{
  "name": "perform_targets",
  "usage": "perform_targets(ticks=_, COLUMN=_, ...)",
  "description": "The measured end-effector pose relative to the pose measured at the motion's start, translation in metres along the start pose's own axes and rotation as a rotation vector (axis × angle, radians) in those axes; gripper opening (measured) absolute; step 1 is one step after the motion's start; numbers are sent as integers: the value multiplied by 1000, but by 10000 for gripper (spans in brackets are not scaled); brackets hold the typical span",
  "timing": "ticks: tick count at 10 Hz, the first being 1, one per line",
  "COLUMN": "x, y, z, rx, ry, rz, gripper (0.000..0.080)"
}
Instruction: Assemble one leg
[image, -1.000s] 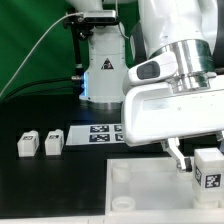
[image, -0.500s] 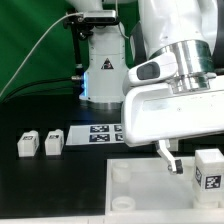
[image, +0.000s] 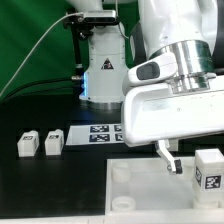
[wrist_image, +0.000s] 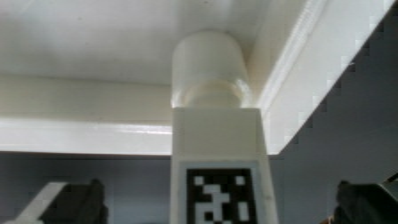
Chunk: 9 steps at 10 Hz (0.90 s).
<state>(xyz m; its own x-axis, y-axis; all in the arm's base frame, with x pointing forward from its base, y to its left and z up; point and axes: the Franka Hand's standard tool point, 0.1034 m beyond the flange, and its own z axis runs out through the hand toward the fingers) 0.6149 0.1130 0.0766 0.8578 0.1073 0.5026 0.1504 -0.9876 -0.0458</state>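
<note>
One leg (image: 208, 172), a white block with a black-and-white tag, stands upright on the white tabletop (image: 140, 195) near the exterior view's right edge. My gripper (image: 192, 162) hangs around it, open. One dark finger (image: 169, 158) shows apart from the leg's left side; the other is hidden. In the wrist view the leg (wrist_image: 219, 150) sits midway between my gripper's (wrist_image: 222, 206) spread fingers (wrist_image: 71, 203), touching neither. Its round end (wrist_image: 206, 65) meets the tabletop (wrist_image: 89, 100). Two more legs (image: 26, 144) (image: 53, 143) lie on the black table at the left.
The marker board (image: 95, 133) lies flat behind the tabletop. A white robot arm's column-shaped base with a triangle sign (image: 103, 62) rises at the back. The tabletop has round sockets (image: 122, 175) along its left side.
The finger that was against the leg's left side one second ago has moved away to the left: the gripper has opened and let go of the leg. The leg stays upright.
</note>
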Motion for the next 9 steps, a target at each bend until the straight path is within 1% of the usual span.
perform_targets(ticks=1, x=15, y=-1, z=-9, rx=11, ry=-53, rz=3, gripper=649)
perform_targets(ticks=2, x=29, y=-1, z=-13, rx=12, ry=-38, rz=6, gripper=649)
perform_targets(ticks=3, x=29, y=-3, z=-11, rx=22, ry=-101, rz=8, gripper=649)
perform_targets(ticks=4, x=31, y=-4, z=-11, rx=41, ry=-219, rz=15, gripper=649)
perform_targets(ticks=5, x=31, y=-4, z=-11, rx=54, ry=-338, rz=24, gripper=649)
perform_targets(ticks=6, x=28, y=-2, z=-6, rx=65, ry=-434, rz=30, gripper=649)
perform_targets(ticks=7, x=26, y=0, z=-3, rx=72, ry=-495, rz=34, gripper=649)
perform_targets(ticks=8, x=16, y=0, z=-5, rx=87, ry=-626, rz=37, gripper=649)
perform_targets(ticks=9, x=18, y=2, z=-2, rx=96, ry=-691, rz=42, gripper=649)
